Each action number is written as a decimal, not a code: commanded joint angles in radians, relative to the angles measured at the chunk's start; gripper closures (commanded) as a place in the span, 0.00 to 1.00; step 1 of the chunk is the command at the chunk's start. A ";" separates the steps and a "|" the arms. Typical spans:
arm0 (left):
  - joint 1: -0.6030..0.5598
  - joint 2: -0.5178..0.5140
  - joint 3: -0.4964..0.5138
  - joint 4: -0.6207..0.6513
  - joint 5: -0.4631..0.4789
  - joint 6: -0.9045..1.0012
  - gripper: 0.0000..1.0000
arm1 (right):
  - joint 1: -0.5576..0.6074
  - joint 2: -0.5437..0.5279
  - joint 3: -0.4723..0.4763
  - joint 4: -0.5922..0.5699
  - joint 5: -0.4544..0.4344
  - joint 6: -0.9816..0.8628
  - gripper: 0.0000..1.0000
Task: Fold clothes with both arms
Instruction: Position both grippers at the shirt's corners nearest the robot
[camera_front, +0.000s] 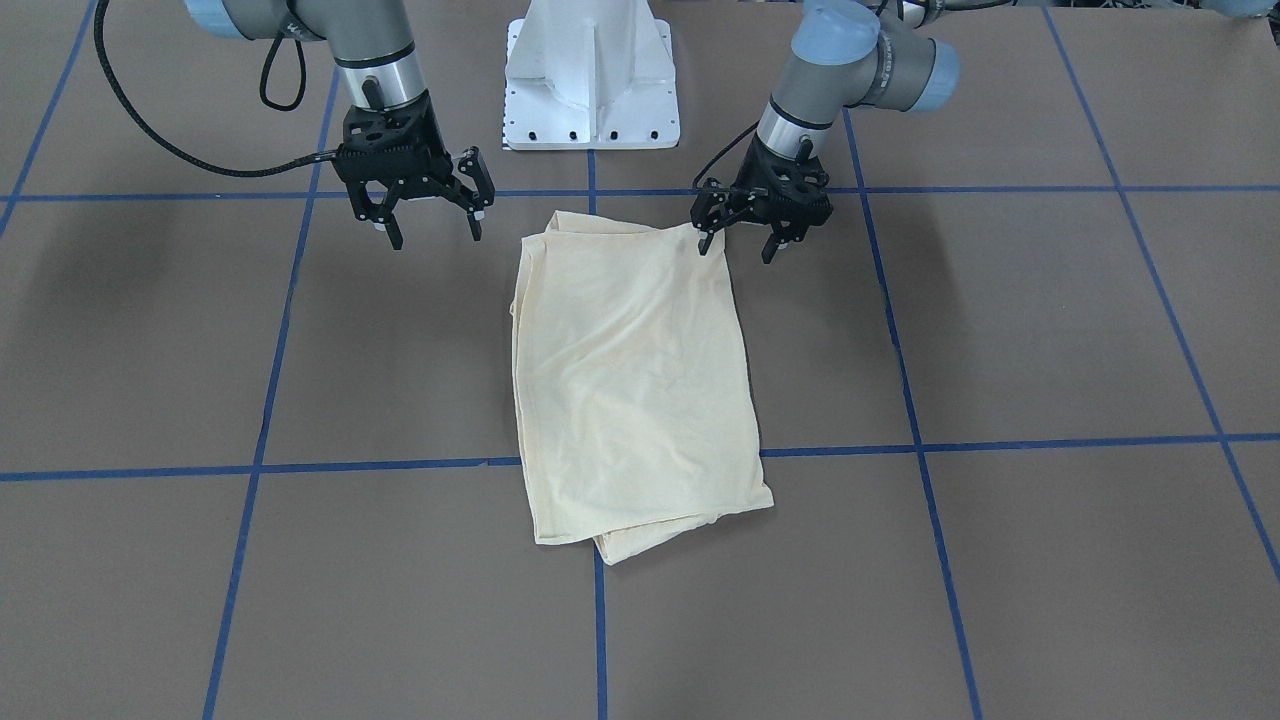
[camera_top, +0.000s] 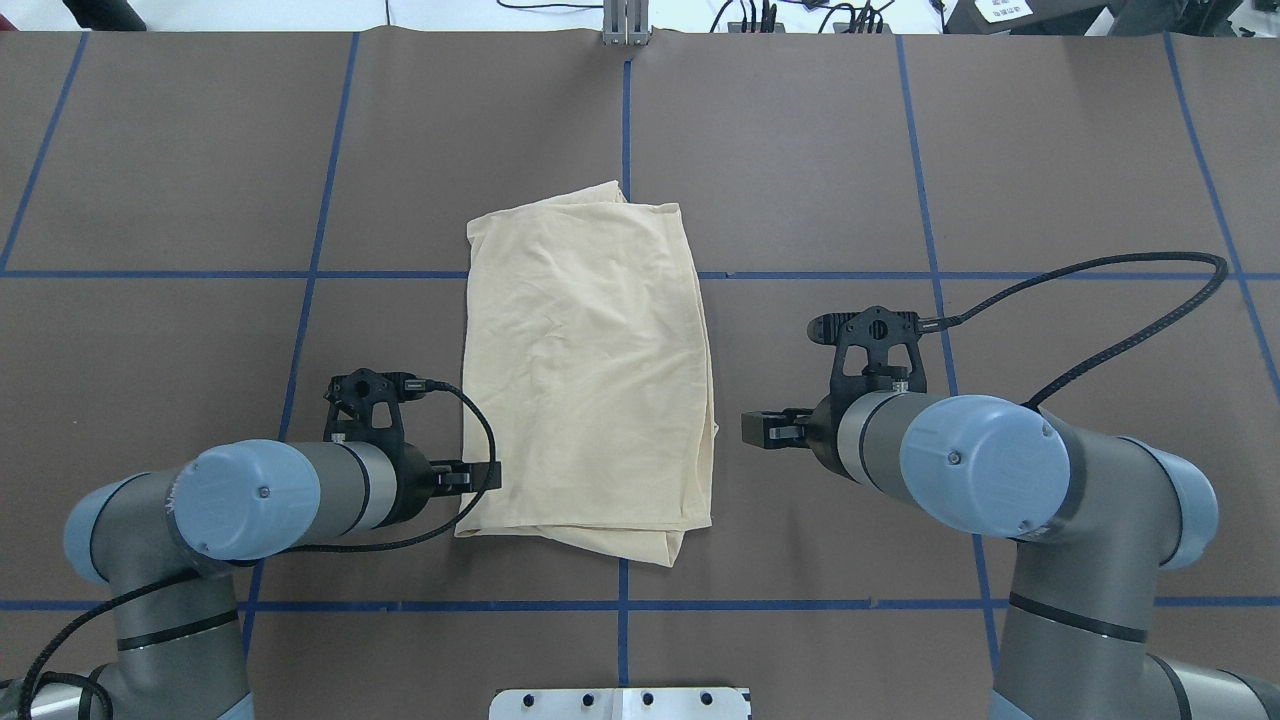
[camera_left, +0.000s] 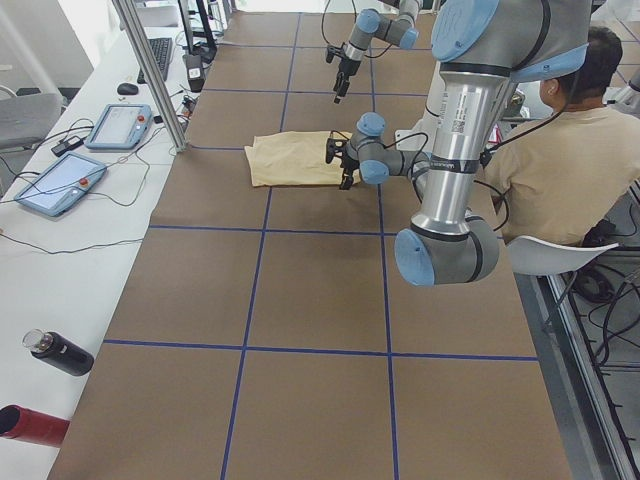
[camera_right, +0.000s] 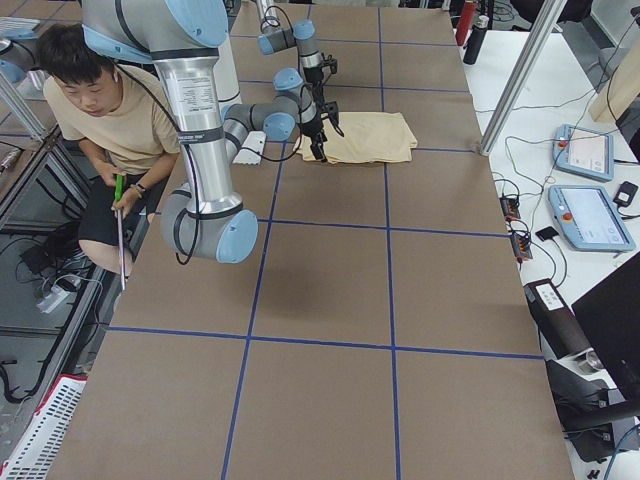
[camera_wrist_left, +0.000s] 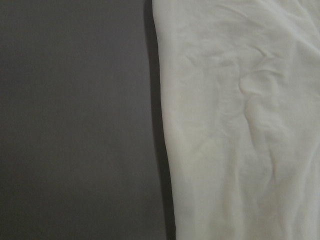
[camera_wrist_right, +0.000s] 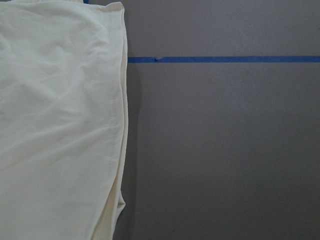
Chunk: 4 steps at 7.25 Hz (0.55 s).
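1. Two spread tools pinch nothing: the left tool (camera_front: 736, 253) and the right tool (camera_front: 436, 238).
2. The folded shirt (camera_front: 630, 370) lies flat on the desk (camera_front: 1000, 330), straight out from the white base (camera_front: 590, 80), its long axis pointing away from that base.
3. The left tool is at the shirt's base-side corner. The right tool hangs apart from the other base-side corner, so the left is nearer.

From 7 o'clock in the overhead view, reaches in with left arm (camera_top: 260, 495), forearm level and aimed toward 12 o'clock. Points left gripper (camera_front: 738, 246) straight down, low, jaws apart. From 5 o'clock, reaches in with right arm (camera_top: 985, 465), forearm level and aimed toward 12 o'clock. Points right gripper (camera_front: 435, 232) down as well, jaws spread wide, gripping nothing.
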 joint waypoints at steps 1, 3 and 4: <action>0.046 -0.017 0.001 0.011 0.001 -0.021 0.25 | 0.006 -0.032 -0.003 0.047 0.007 -0.008 0.00; 0.060 -0.017 0.009 0.011 0.001 -0.033 0.32 | 0.005 -0.034 -0.011 0.047 0.001 -0.008 0.00; 0.066 -0.017 0.012 0.013 0.001 -0.035 0.32 | 0.005 -0.032 -0.014 0.047 -0.003 -0.006 0.00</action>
